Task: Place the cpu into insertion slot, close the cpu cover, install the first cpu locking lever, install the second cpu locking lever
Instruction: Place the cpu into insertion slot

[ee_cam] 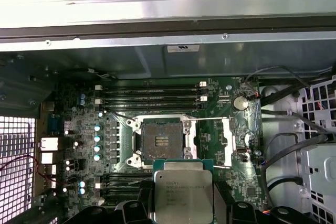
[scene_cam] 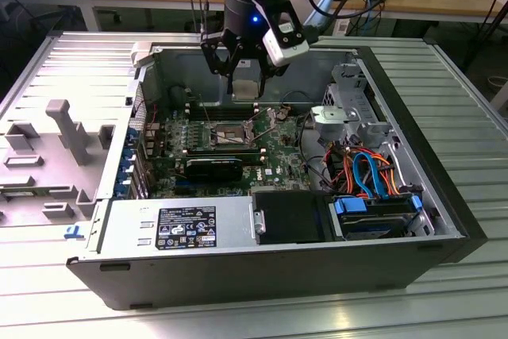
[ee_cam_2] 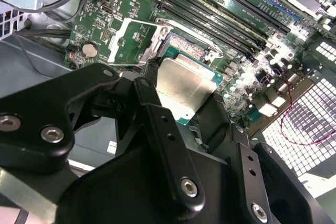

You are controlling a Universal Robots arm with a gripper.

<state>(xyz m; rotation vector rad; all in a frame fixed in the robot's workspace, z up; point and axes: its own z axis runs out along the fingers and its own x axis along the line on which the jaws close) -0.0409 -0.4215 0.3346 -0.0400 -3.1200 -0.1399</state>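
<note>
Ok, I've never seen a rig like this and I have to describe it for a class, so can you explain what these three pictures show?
This is one robot arm working over an open dark-grey desktop computer case, which lies on its side on a ribbed grey metal table. The exterior view comes from a camera off the arm and looks down on the whole scene. Both wrist views come from cameras riding on the arm, so they look past its black hand into the case. The hand is closed on a small flat square chip with a silvery metal top, the cpu. The cpu hangs above the green circuit board, near the square dark socket with a silver rim, the insertion slot, which holds no chip yet.
</note>
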